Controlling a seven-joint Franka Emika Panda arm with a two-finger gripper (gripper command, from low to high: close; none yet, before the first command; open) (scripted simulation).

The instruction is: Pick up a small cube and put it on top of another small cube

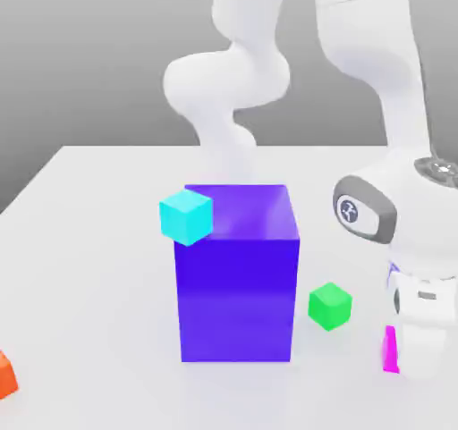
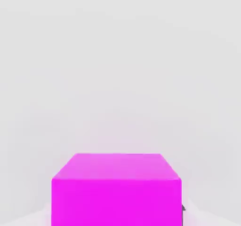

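Slippage of the pink cube (image 1: 390,350) at the exterior view's right could be caused by off-centre gripping; tool (image 1: 419,361) opening and hold cannot be told.

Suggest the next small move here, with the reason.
Probably finish closing on the magenta cube, then lift gently: the gripper is down at it by the table, and the cube looms close and square in the hand view.
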